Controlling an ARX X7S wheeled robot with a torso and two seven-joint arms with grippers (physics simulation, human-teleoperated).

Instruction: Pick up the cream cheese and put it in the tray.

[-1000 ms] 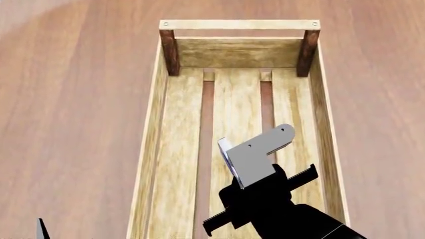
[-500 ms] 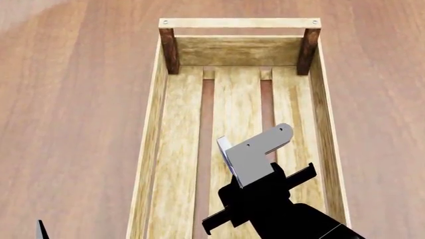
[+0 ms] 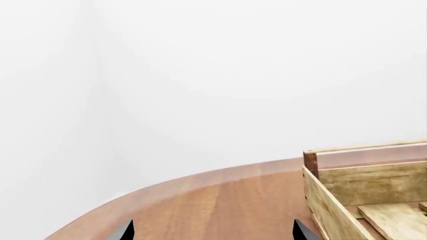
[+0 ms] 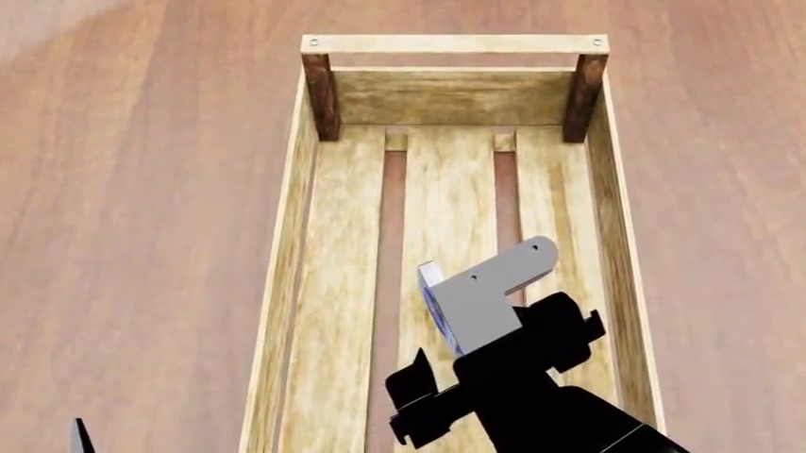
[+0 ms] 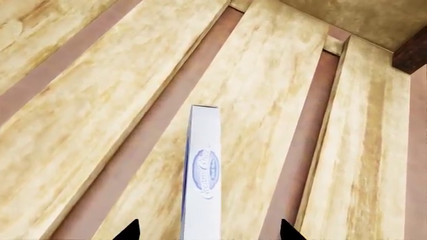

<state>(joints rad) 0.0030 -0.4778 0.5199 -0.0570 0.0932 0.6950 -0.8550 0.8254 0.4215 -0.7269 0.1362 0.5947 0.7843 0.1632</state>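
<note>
While the right tool (image 4: 469, 316) is hanging inside the tray (image 4: 293, 236), the cream cheese (image 5: 202, 180) is sitting between its two dark fingertips, standing on edge over the middle slat. From the right wrist view, the fingertips are showing as two small black points either side of the box, with clear gaps on both sides, so the tool is looking spread rather than pinching; whether the box is resting on the slat or touching the fingers cannot be told. From the head view, a grey bracket is covering most of the box, leaving only a thin white sliver showing.

The tray is lying lengthwise on the wooden worktop (image 4: 139, 189), its far end closed by two dark brown posts (image 4: 320, 96) and a pale top rail. Three broad slats are running along its floor with narrow gaps between them. Open floor is stretching from the tool toward the far end wall, and the side walls are standing close on either side of the tool.

The left tool (image 3: 212, 231) is sitting just outside the tray's corner, well short of the worktop's curved edge, its two tips well apart and holding nothing.

Compared with half a second ago, the black body of the right tool is showing turned, while the tray is staying where it was.
</note>
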